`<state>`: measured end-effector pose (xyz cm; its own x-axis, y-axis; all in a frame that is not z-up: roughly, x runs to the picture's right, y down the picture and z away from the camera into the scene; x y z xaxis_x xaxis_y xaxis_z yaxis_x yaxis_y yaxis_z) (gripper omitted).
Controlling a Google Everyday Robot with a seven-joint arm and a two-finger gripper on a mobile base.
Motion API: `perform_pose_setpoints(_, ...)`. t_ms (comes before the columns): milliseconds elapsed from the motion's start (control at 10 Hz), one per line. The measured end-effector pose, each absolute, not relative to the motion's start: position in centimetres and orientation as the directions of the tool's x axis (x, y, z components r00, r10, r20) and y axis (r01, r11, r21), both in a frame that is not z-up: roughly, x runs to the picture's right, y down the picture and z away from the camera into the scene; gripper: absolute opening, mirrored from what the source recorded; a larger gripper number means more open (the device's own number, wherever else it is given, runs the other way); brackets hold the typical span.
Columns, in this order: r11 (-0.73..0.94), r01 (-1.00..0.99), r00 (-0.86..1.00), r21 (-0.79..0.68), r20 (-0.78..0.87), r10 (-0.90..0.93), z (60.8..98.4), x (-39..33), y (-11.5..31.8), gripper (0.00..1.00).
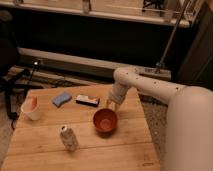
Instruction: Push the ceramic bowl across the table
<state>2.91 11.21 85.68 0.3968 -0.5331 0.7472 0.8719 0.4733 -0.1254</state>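
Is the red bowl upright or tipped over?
Upright: the ceramic bowl rests open side up on the table; the gripper is by its far rim.

Dim warm light, counter brightest around the ceramic bowl, soft shadow under the bowl, faint sheen on its rim, tool shaded just behind the bowl, room beyond the bowl dark
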Motion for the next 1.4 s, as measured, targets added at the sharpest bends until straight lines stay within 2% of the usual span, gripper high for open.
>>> perform_pose_setpoints(1000,0.412,0.902,0.341,-0.133,0.804,-0.487,81.9,1.3,14.6,0.46)
perform_pose_setpoints(1400,0.421,0.873,0.442,-0.245,0.76,-0.476,82.9,3.8,16.1,0.46)
